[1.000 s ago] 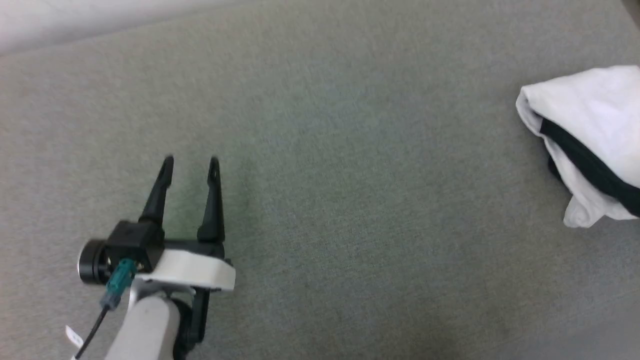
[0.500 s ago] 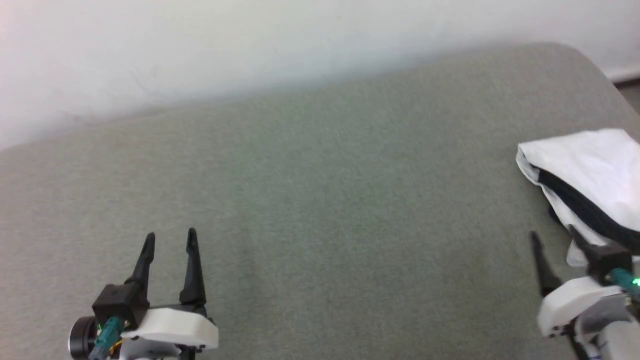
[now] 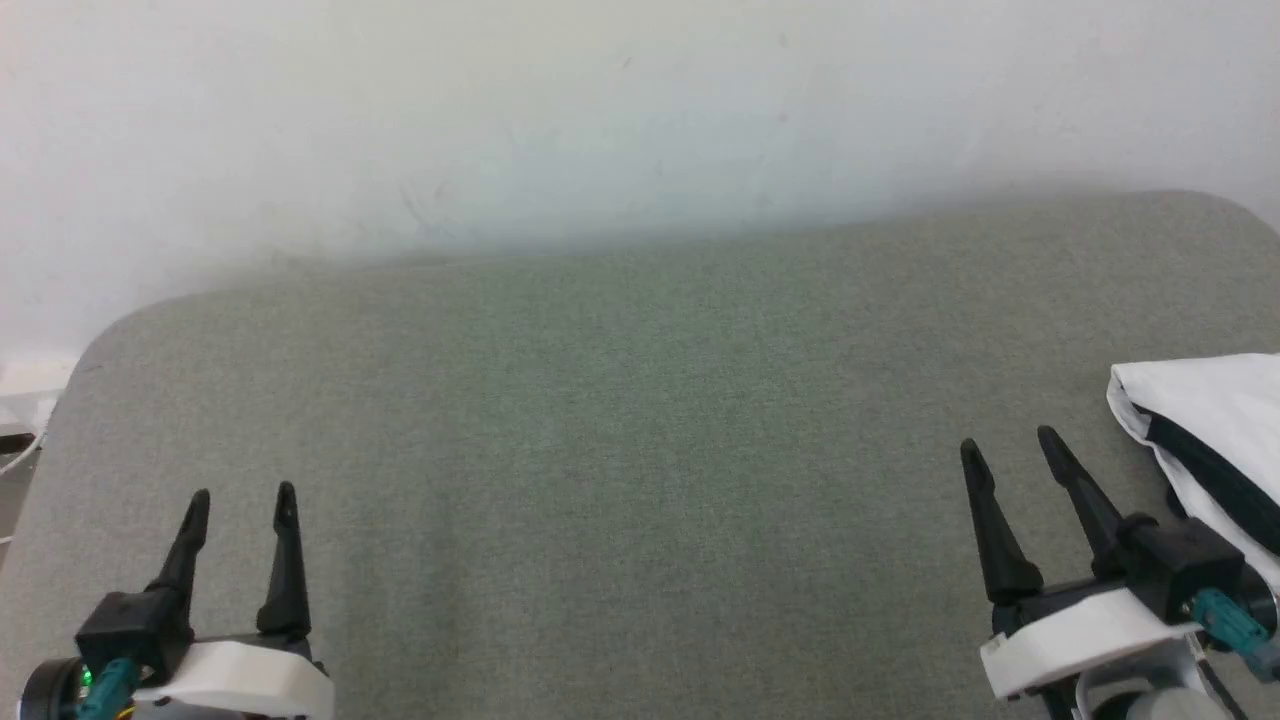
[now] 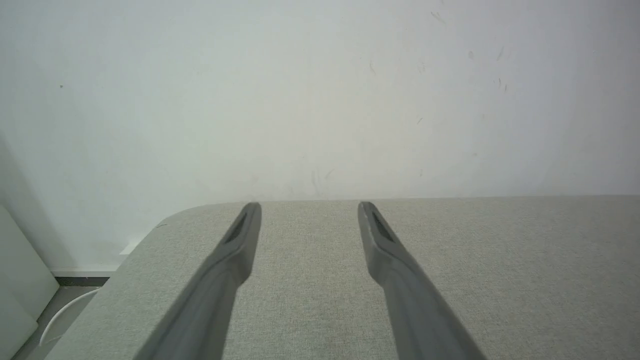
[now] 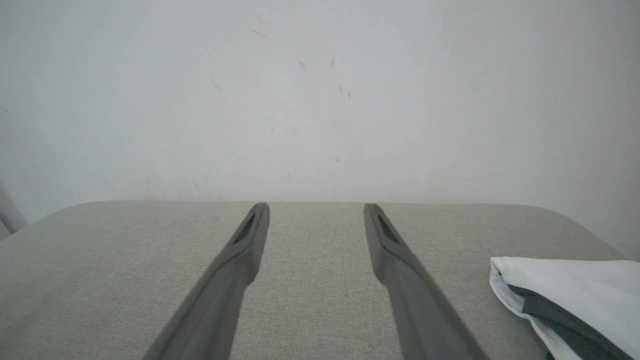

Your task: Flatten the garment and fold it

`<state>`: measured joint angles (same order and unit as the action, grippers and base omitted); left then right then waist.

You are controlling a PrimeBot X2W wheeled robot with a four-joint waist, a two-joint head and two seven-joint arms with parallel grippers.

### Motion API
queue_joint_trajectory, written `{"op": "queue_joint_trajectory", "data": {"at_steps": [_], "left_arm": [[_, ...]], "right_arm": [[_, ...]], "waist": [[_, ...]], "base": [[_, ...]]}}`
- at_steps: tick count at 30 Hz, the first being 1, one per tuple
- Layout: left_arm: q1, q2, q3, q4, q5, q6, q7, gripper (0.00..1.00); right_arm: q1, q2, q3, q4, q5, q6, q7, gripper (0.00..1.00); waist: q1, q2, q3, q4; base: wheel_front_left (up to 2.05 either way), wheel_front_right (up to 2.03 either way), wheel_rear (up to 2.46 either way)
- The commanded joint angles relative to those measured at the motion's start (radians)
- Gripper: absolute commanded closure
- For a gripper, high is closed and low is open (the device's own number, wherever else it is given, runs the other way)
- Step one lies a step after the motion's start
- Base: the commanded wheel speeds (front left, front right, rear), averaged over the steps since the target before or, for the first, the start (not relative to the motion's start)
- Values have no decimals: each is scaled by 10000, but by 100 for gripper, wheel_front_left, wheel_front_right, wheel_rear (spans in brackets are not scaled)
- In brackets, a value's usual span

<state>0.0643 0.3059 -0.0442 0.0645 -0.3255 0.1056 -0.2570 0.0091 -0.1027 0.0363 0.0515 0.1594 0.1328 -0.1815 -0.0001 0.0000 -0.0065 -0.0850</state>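
- Left tool [image 3: 243, 492] and right tool [image 3: 1007, 440] both gape empty over the near desk [image 3: 640, 450], seemingly done
- Garment [image 3: 1205, 400] lies folded at the desk's right edge, just beside the right tool, which looks best placed to reach it
- Wall [image 3: 640, 120] behind

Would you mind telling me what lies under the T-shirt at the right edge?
The T-shirt lies folded on the grey padded surface. Its white cloth folds over a black part; anything else beneath the shirt is covered.
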Motion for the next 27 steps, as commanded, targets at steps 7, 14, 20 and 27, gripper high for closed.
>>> {"op": "queue_joint_trajectory", "data": {"at_steps": [7,14,20,27], "left_arm": [[616,156,287,176,-284,-732,-47,0],[1034,-58,199,307,-30,-894,-47,0],[1107,-213,106,403,109,-1002,-47,0],[969,-280,104,363,166,-969,77,100]], "right_arm": [[1038,320,-65,-727,-118,-21,398,0],[1378,418,-9,-772,-431,-21,459,0],[1453,464,-42,-823,-515,-21,475,0],[1352,434,-29,-755,-486,-1,521,100]], "waist": [[1,0,-166,97],[1,0,-261,139],[1,0,-265,134],[2,0,-259,148]], "base": [[0,0,0],[0,0,0],[0,0,0],[0,0,0]]}}
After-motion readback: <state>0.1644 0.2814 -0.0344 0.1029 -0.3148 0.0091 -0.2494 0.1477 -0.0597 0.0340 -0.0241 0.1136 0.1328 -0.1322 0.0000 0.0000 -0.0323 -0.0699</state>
